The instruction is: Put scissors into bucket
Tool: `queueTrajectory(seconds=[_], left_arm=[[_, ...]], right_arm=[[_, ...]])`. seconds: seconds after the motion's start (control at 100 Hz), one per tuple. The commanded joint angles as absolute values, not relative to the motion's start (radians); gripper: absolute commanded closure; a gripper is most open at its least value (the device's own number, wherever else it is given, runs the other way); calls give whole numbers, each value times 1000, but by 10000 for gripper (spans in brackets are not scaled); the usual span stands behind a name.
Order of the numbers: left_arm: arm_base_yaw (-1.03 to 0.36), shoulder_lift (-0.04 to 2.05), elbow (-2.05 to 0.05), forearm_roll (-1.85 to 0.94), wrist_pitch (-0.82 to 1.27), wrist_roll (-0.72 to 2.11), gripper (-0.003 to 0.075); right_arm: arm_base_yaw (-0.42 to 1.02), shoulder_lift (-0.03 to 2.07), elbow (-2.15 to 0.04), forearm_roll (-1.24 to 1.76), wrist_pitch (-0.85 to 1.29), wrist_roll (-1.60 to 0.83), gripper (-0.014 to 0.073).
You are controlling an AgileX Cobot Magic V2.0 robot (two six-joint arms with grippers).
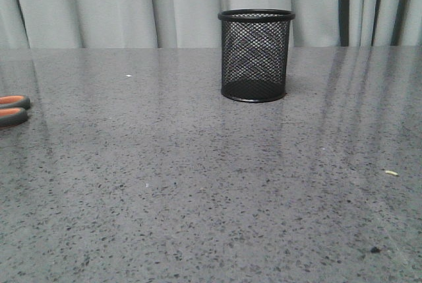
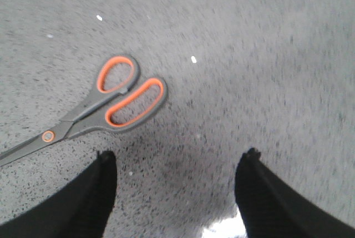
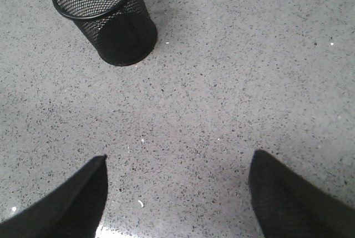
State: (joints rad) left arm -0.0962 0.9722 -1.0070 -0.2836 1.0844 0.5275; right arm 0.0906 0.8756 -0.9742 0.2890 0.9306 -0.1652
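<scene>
Right, the scissors [image 2: 105, 105] lie flat on the table [image 1: 198, 184] at its far nine o'clock edge, well apart from the upright bucket [image 1: 256, 55] toward twelve. Left gripper [image 2: 177, 163] hovers beside the handles, jaws spread wide, empty; right gripper [image 3: 177, 166] likewise wide and empty.

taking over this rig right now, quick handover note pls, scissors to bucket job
Left gripper: open, empty, above the table with the scissors lying flat just ahead of its fingers, not touched.
Right gripper: open, empty, over bare table, the bucket some way ahead of it.
Bucket stands upright toward the back of the table, and looks empty. Scissors sit at the far left edge of the front view, blades closed.
Done: nothing yet. Left: grasp the scissors, probably with the left arm, carry them over and drop them into the bucket.
</scene>
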Motion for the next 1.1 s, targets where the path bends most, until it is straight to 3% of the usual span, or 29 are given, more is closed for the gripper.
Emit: queueTrajectory(seconds=[0.0, 0.34, 0.76, 1.09], left_arm=[[-105, 1053, -1093, -274, 1132, 627, 281], [-105, 1327, -1208, -133, 1274, 1319, 281], [-105, 1455, -1212, -60, 1102, 1409, 281], [-101, 1542, -1274, -24, 1128, 1431, 281]], right_arm=[[91, 873, -1011, 296, 882, -175, 107], [159, 873, -1011, 296, 875, -190, 107], [181, 873, -1011, 292, 875, -191, 107], [181, 873, -1011, 292, 875, -191, 107]])
